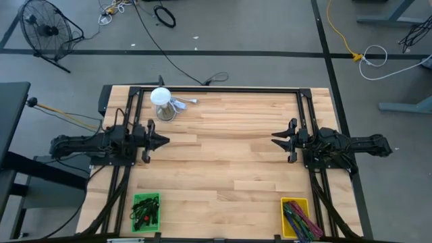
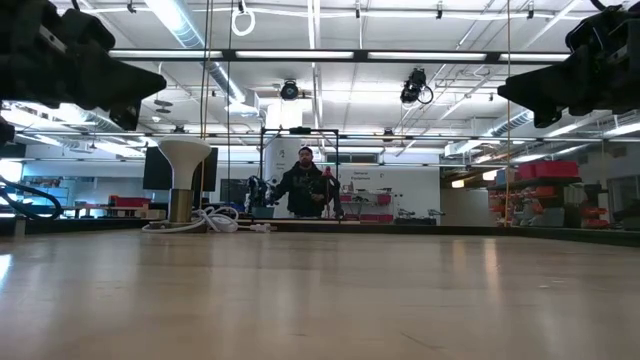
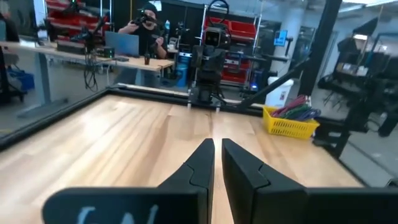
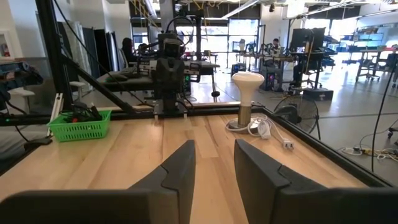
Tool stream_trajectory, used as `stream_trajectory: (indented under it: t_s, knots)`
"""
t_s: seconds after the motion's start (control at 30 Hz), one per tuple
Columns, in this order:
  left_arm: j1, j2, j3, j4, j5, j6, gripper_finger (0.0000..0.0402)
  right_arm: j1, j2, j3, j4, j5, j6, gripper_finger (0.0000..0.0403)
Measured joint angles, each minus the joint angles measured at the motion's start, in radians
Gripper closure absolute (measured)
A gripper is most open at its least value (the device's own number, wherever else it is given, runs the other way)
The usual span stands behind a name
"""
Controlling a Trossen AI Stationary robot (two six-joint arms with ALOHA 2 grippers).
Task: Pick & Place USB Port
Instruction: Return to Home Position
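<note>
My left gripper point(image 1: 167, 142) hangs level above the table's left side, shut but for a thin slit point(image 3: 217, 146), with nothing in it. My right gripper point(image 1: 273, 140) faces it from the right side, open point(image 4: 214, 146) and empty. A white mushroom-shaped stand point(image 1: 162, 102) is upright at the far left of the table. A white cable with plugs point(image 4: 268, 130) lies coiled at its foot. I cannot tell which thing is the USB port. A green basket point(image 1: 146, 210) of small dark parts sits near left. A yellow basket point(image 1: 297, 217) of coloured cables sits near right.
A black frame point(image 1: 216, 88) runs round the wooden table point(image 1: 223, 169). Bare wood lies between the two grippers and down the middle. People work at benches point(image 2: 305, 185) in the room beyond the far edge. A fan point(image 1: 44, 30) is on the floor, off the table.
</note>
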Motion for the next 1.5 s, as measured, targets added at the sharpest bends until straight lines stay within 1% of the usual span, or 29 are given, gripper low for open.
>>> stream_trajectory:
  t_s: [0.17, 0.27, 1.5]
  knots:
    - [0.0, 0.0, 0.0, 0.003, 0.0, -0.107, 0.0367, 0.0, 0.0, 0.0, 0.0, 0.0, 0.0, 0.0292]
    - [0.0, 0.001, 0.0, 0.005, 0.0, -0.135, 0.0367, 0.0, 0.0, 0.0, 0.0, 0.0, 0.0, 0.0292]
    - [0.0, 0.002, 0.0, 0.011, 0.001, -0.138, 0.0367, 0.0, 0.0, 0.0, 0.0, 0.001, 0.0, 0.0292]
